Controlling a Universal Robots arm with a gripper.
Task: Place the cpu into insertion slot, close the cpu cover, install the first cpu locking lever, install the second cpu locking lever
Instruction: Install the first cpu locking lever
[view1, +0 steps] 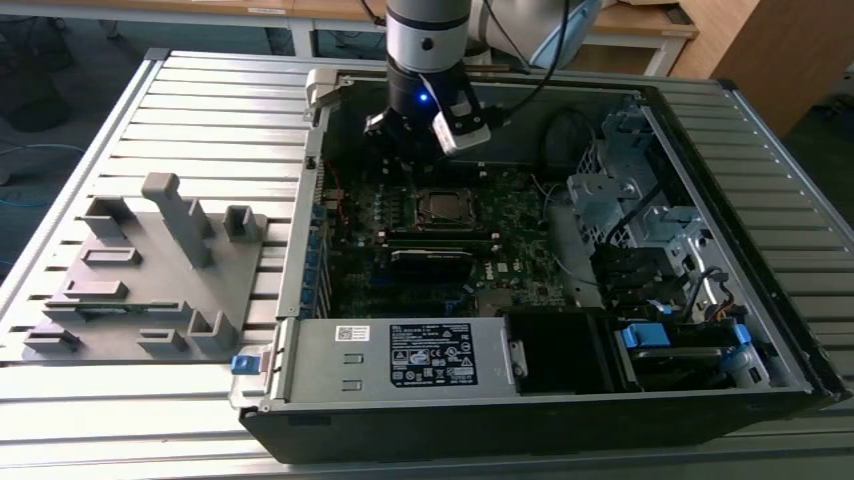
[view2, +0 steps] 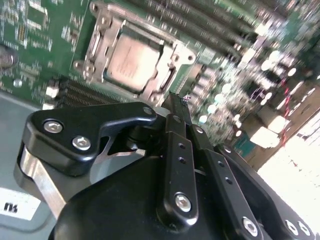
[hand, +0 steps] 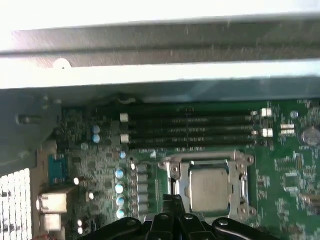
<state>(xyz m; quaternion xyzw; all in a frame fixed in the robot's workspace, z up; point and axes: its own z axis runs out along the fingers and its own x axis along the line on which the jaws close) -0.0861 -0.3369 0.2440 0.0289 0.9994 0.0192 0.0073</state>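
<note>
**Jaws empty, parked just short of the socket**

Jaws: pressed together as far as both wrist views show, with nothing between them. They hang over the motherboard (view1: 514, 262), inside the open computer case (view1: 747, 190).

The insertion slot (view1: 445, 207) lies just ahead of the jaw tips. In the exterior view it sits near the centre of the frame, lower than the jaws and a little toward the exterior view's right. The two are close but apart, with no contact.

The cpu (hand: 209, 187) lies flat in the slot, grey metal top facing up. The cpu cover (hand: 207, 163) is down around it, and the chip shows through its square window. I judge placement and cover closing as done. I cannot tell whether either locking lever is latched.

Axis: the socket is close to square. Its edges run parallel to the long black memory slots (hand: 185, 129), which lie just beside it on the far side from the jaws.

One arm only, so no question of which is nearer.

Outward: a white-labelled grey box (view1: 400, 355) sits at the lower centre of the exterior frame. A grey fixture block (view1: 147, 270) rests on the slatted tabletop (view1: 214, 100) at the left of that frame, well apart from the work.
</note>
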